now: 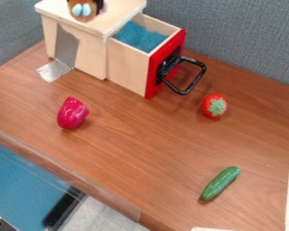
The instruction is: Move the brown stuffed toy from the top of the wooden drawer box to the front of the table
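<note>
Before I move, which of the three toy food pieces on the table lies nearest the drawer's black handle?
The red piece with the green leafy top; the magenta piece and the green cucumber lie farther from the handle.

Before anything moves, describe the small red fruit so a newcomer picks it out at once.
Find the wooden box with its red-fronted drawer pulled open. Just beyond the drawer's black handle, on the brown table, sits a small, rounded red fruit. Its green, star-shaped leafy cap sets it apart from the pinkish-purple piece and the long green cucumber.

Red-fronted wooden drawer (128, 67), open, blue inside
</note>
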You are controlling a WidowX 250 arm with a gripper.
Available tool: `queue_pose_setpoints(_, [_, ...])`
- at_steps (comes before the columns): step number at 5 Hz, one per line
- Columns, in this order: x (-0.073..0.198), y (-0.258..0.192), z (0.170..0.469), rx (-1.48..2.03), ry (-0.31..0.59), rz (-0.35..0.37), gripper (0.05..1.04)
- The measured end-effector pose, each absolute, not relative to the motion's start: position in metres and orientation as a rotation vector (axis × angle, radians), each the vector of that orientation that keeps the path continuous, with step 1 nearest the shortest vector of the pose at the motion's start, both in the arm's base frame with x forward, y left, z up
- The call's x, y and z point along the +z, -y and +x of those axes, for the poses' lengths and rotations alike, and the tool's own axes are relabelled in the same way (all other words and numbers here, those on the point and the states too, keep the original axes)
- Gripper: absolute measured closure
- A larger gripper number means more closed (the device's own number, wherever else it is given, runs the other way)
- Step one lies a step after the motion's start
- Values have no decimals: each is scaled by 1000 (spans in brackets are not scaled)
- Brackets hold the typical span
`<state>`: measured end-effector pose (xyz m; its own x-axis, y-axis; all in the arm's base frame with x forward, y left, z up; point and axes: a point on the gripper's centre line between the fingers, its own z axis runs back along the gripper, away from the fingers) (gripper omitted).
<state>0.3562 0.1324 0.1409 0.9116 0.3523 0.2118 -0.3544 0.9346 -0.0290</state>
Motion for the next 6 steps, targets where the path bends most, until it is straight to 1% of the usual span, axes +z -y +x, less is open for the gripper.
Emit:
queue_pose_setpoints(1, [131,-86,324,220,210,18,618])
queue_pose_setpoints(2, [101,-37,302,91,164,26,618])
queue_pose_setpoints(3, [76,0,287,-25,141,58,618])
queue_pose_setpoints(4, [45,23,274,-92,93,95,618])
queue_pose_setpoints(5, [23,23,265,-95,50,118,535])
queue_pose_setpoints(6, [18,18,263,-58,56,75,226])
